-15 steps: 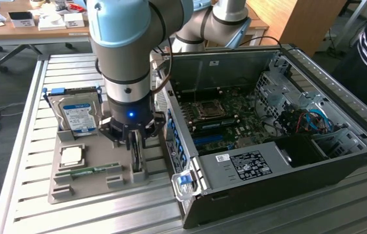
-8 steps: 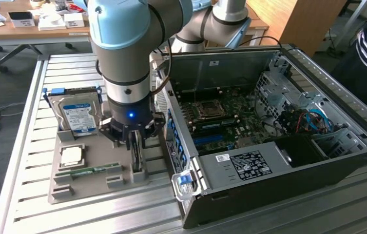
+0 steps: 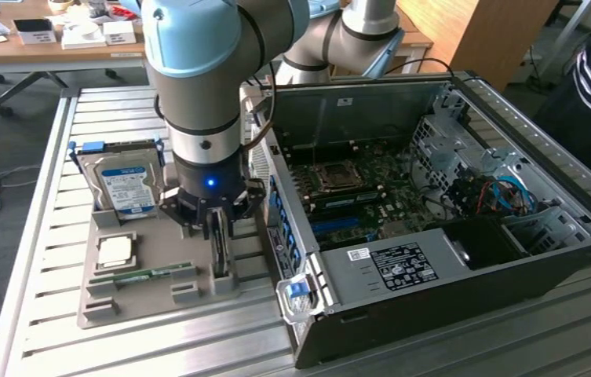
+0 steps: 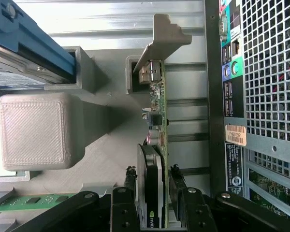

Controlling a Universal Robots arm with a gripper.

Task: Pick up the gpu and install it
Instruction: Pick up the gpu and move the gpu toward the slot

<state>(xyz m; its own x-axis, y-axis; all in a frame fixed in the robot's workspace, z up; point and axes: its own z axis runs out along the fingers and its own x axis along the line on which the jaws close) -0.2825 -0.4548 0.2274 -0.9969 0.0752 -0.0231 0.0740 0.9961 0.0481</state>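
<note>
End effector (image 4: 153, 178) part open around the upright gpu (image 4: 158, 104) in its tray (image 4: 111, 145) slot, computer case (image 4: 270, 72) just beside

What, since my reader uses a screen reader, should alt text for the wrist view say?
The gripper is down over the gpu, which stands on edge in a slot of a grey tray. The perforated back of the computer case runs along one side; a hard drive and RAM stick sit on the other.
</note>
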